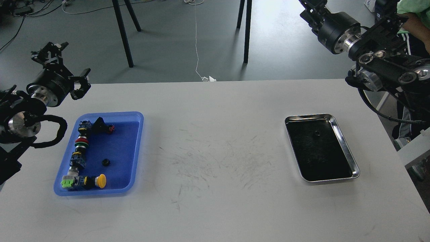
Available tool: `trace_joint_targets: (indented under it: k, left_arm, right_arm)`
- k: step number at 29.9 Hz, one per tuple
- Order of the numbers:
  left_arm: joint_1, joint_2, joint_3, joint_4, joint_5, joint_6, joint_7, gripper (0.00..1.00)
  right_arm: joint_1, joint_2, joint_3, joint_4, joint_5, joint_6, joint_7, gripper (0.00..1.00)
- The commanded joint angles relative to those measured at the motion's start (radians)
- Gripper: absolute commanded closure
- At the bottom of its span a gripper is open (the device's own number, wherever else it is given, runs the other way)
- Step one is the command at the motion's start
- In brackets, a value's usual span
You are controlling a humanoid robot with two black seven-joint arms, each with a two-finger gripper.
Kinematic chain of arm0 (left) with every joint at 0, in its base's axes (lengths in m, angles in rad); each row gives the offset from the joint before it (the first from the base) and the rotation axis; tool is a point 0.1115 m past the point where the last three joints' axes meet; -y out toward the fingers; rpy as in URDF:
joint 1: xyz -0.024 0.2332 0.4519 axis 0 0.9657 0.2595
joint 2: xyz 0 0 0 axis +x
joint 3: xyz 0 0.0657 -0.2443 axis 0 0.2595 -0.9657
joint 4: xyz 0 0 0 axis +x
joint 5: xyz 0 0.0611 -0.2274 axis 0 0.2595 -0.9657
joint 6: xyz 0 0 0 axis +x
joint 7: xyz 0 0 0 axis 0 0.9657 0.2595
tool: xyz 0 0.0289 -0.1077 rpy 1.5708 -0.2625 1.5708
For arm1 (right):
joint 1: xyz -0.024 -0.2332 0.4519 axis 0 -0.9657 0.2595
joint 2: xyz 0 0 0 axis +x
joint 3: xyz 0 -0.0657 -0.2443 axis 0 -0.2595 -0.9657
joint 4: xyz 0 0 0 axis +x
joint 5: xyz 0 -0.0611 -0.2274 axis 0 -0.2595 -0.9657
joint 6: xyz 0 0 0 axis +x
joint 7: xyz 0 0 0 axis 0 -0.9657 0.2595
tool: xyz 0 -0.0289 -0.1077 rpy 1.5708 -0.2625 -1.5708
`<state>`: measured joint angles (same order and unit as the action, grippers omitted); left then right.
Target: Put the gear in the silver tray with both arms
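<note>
The silver tray [347, 148] lies on the right of the white table, and a small black gear [316, 134] rests on its black inner surface. Another small black gear [106, 162] lies in the blue tray [136, 148] on the left. My left gripper [67, 67] hangs above the table's far left corner, behind the blue tray, with its fingers spread and empty. My right gripper [312, 8] is raised high at the far right, well behind the silver tray. Its fingertips are cut off by the top edge of the view.
The blue tray also holds a row of push buttons and switches [80, 151], with a yellow-capped one [100, 180] at its front. Black stand legs [122, 33] stand on the floor beyond the table. A person [415, 23] is at the far right.
</note>
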<state>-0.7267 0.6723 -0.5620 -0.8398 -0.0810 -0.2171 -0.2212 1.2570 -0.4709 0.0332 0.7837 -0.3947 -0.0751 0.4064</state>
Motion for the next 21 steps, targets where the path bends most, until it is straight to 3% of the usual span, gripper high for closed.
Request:
trace_joint_targets:
  k: [1,11,14,19,21]
  left_arm:
    - [0.001,0.049,0.007,-0.111,0.107,0.002,-0.001,0.09]
    - [0.020,0.050,0.022,-0.147,0.234,0.041,0.000,0.09]
    - [0.013,0.047,0.083,-0.145,0.224,0.054,-0.004,0.10]
    - [0.012,0.067,0.109,-0.147,0.216,0.032,-0.079,0.09]
    - [0.004,0.066,0.108,-0.139,0.213,0.041,-0.087,0.08]
  right_arm:
    - [-0.063,0.000,0.123,-0.006,0.025,-0.002,0.000,0.11]
    - [-0.209,0.018,0.344,-0.008,0.056,-0.006,0.002,0.07]
    - [-0.255,0.044,0.382,-0.008,0.057,-0.009,0.002,0.07]
    - [-0.295,0.086,0.409,-0.006,0.056,-0.058,0.011,0.06]
    - [-0.301,0.095,0.407,-0.003,0.054,-0.066,0.011,0.06]
